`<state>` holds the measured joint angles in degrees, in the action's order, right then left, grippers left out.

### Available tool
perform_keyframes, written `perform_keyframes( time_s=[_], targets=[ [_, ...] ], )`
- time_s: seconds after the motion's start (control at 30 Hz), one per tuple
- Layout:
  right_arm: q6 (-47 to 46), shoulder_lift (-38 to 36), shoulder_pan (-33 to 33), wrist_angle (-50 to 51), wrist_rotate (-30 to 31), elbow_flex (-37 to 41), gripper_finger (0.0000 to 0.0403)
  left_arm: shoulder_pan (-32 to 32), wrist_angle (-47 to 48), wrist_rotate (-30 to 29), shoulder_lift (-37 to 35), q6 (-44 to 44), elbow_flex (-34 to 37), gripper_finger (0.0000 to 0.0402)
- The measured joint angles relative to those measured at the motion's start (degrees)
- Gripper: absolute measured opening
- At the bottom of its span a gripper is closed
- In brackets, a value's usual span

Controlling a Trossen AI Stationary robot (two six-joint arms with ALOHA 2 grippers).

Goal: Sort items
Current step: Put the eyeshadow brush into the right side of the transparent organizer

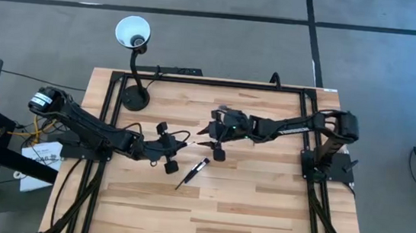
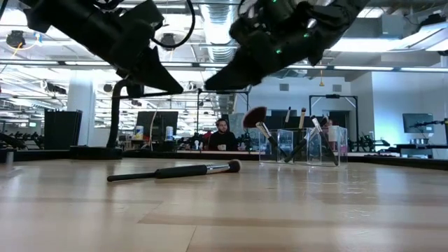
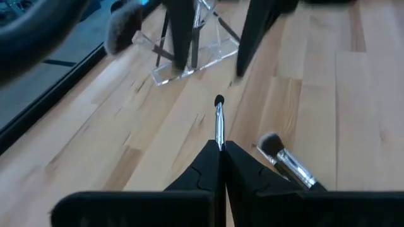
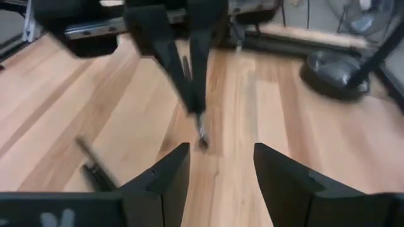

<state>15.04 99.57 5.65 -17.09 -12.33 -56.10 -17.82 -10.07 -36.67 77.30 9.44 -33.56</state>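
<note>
My left gripper [image 1: 181, 140] is shut on a slim makeup brush [image 3: 219, 123] and holds it above the table's middle. The silvery ferrule and small dark tip [image 4: 202, 133] stick out toward my right gripper [image 1: 207, 137]. That gripper [image 4: 221, 165] stands open just in front of the tip, touching nothing. A second brush [image 1: 193, 172] [image 2: 175, 170] lies flat on the wood nearer the front edge. Several more brushes, one with a fan-shaped head [image 2: 253, 117], stand in a clear holder [image 2: 304, 145] farther back. My left gripper pinches the brush between its two fingers just behind the ferrule [image 3: 219, 140]; the handle is hidden between them. The fingers come from the table's left, slanting down, and lie along the brush. It is lifted clear, tip forward.
A black gooseneck lamp with a white shade [image 1: 133, 31] has its round base [image 1: 135, 98] on the table's far left corner. A dark frame [image 1: 211, 81] runs along the table's edges. Bare wood lies toward the near edge [image 1: 221, 217].
</note>
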Motion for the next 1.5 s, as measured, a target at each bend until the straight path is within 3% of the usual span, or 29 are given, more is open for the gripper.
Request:
perform_keyframes(
  time_s=[0.27,0.6,1.2,1.5],
  targets=[
    [2.7,6.1,0.0,1.0,-1.8,-6.4,0.0155,0.0,-1.7,-0.8,0.0,0.0,0.0,0.001],
    [6.9,6.3,0.1,10.0,-3.2,-12.1,0.0119,0.0,-2.0,-3.1,0.0,1.5,0.0,0.001],
    [10.5,6.5,0.9,10.0,-3.3,-12.2,0.0011,0.3,-2.8,-5.7,0.0,1.9,0.1,0.0014],
    [10.5,6.5,0.9,10.4,-2.7,-12.2,0.0015,0.6,-2.8,-5.5,0.0,1.3,0.1,0.0021]
  ],
)
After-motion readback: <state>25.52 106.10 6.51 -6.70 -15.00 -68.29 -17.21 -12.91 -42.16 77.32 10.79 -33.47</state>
